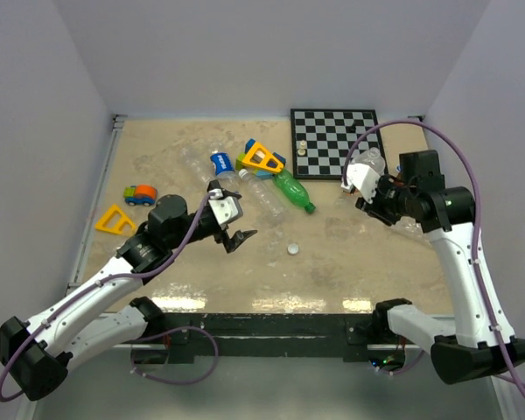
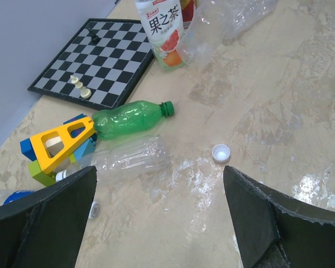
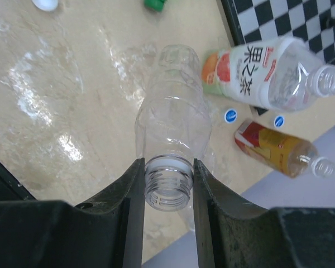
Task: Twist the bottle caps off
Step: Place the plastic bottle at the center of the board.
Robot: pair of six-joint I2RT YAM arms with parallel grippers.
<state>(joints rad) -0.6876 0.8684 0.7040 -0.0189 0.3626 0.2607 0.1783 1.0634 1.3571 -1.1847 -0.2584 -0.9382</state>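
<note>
Left pincer (image 1: 241, 240): fingers wide apart, holding nothing, well above the table (image 1: 376, 262), probably free to take another cap.
Loose cap (image 2: 221, 152): white, open side up on the table just right of that pincer, touching no bottle.
Green bottle (image 2: 128, 120): lying on its side, green cap (image 2: 166, 108) on; work remains.
Right pincer (image 3: 167, 173): clamped on the bare threaded neck of a clear bottle (image 3: 170, 123), likely to put it aside.

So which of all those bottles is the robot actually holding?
The clear, label-free bottle, pinched at its open threaded neck by the right gripper. The rest, like the green bottle, lie loose on the table.
</note>
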